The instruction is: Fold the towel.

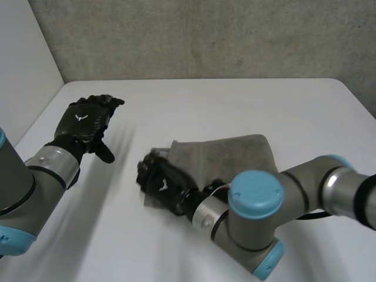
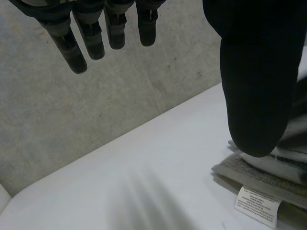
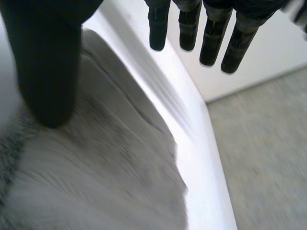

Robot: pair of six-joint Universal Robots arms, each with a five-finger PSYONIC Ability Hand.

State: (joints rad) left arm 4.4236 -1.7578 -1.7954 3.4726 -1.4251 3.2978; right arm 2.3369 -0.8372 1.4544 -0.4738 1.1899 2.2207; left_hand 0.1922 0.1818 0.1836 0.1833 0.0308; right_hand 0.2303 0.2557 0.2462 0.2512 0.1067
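Note:
A grey towel (image 1: pixel 235 154) lies folded on the white table (image 1: pixel 235 106), right of the middle. My right hand (image 1: pixel 161 183) hovers low over the towel's left edge, where a small flap sticks up. In the right wrist view this hand (image 3: pixel 48 62) is open: its fingers are straight and spread above the towel (image 3: pixel 96 182), and its thumb is close to the cloth. My left hand (image 1: pixel 88 122) is raised over the table's left side, apart from the towel. Seen from its own wrist, the left hand (image 2: pixel 259 86) is open and holds nothing. Beyond its thumb lies the towel's layered edge (image 2: pixel 254 177) with a white label (image 2: pixel 256 203).
A concrete wall (image 1: pixel 205 35) stands behind the table, and a white wall (image 1: pixel 23 53) runs along its left side. The table's back edge (image 3: pixel 201 143) shows past the towel in the right wrist view, with the grey concrete wall behind it.

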